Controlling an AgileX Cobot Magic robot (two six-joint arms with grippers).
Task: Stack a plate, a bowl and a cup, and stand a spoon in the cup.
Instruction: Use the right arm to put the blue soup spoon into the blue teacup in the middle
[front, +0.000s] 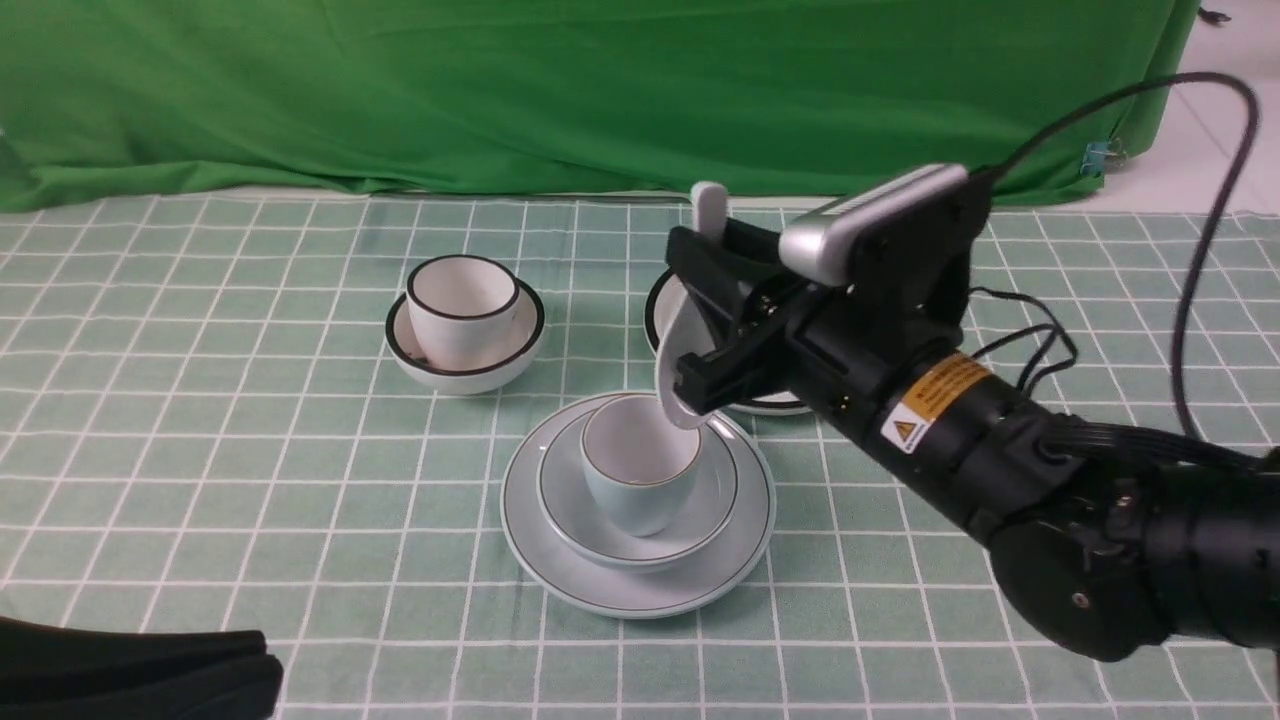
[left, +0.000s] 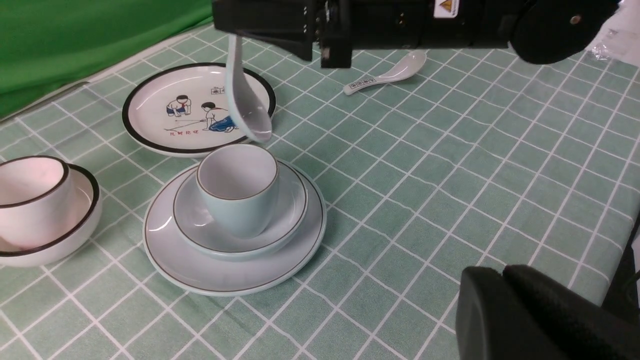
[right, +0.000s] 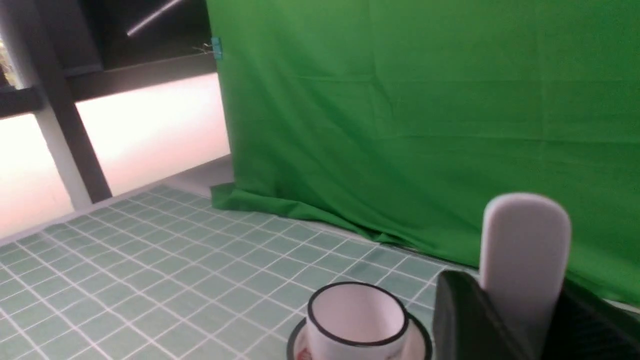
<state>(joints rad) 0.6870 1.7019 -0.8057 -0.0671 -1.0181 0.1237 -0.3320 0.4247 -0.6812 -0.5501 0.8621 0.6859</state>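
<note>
Spoon (left: 243, 102) hangs near upright, scoop down and handle up, clamped by the right gripper (front: 695, 320), its tip just above the right rim of the cup (front: 638, 470), which stands in the bowl (front: 562, 500) on the plate (front: 540, 560); the arm reaches in from the right.

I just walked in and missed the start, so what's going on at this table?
The right gripper holds the plain white spoon by its handle, scoop down, just over the rim of the pale blue cup. The cup already sits in the bowl on the plate; the spoon is not inside yet. The left gripper is raised, shut and empty.
</note>
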